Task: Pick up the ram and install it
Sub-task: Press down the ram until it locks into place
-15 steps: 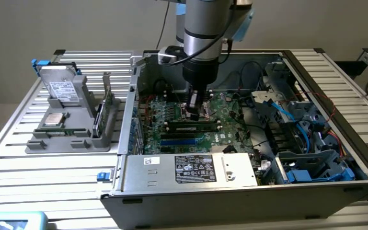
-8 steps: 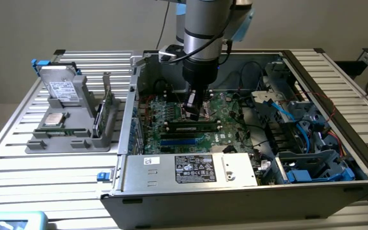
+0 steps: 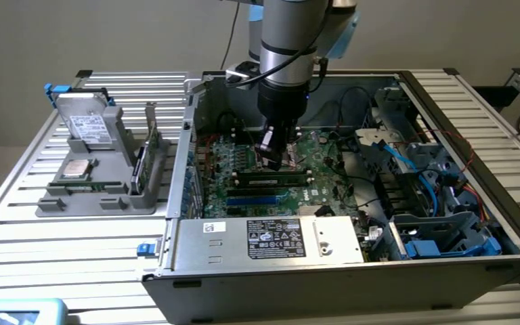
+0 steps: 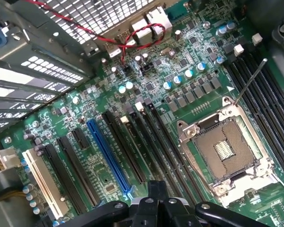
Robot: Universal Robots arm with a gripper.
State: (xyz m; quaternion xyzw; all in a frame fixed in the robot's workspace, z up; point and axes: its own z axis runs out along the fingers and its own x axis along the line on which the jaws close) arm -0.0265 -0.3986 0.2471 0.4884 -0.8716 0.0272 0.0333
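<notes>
- The slatted table (image 3: 25, 230) carries all the work at one level, so every part sits within the arm's reach.
- The computer case (image 3: 332, 277) lies on its side with the panel off. This turns the board face up for access from above.
- The arm (image 3: 287, 40) comes straight down into the case at its far-left part. A vertical approach suits slots that take parts from above.
- The motherboard (image 4: 146, 85) lies flat on the case floor, with its long slots running in parallel rows.
- A grey holder (image 3: 52, 203) stands on the table to the left of the case, only a small gap from it. It keeps spare parts in fixed pockets.
- The gripper (image 3: 273, 154) hangs low over the board, just on the far side of the memory slots. The claw is closed and gripping nothing.
- The ram (image 3: 273, 181), as best judged, stands on edge in a memory slot just near of the gripper. Pale latches show at both ends, and full seating cannot be confirmed.
- The processor socket (image 4: 225, 151) lies open and unfilled beside the memory slots.
</notes>
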